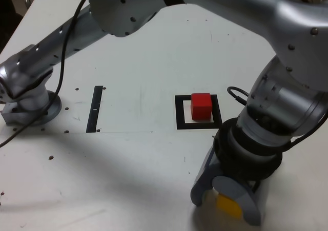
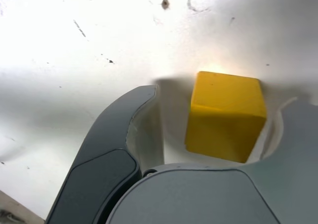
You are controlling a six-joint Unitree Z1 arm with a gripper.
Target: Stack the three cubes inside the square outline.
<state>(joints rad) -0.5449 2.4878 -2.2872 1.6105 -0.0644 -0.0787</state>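
A red cube (image 1: 201,106) sits inside the black square outline (image 1: 180,113) near the table's middle. A yellow cube (image 1: 227,205) rests on the table close to the front edge, at the exterior view's right. My gripper (image 1: 225,201) is lowered over it with a finger on each side. In the wrist view the yellow cube (image 2: 226,115) lies between the fingers of my gripper (image 2: 221,100). A clear gap shows between the dark finger (image 2: 119,134) and the cube, while the other finger is close against it. The jaws stand open around the cube.
A thin black strip (image 1: 95,108) lies on the white table at the exterior view's left. The arm's base (image 1: 28,95) stands at the far left with a cable running from it. The arm's links cross above the table's back.
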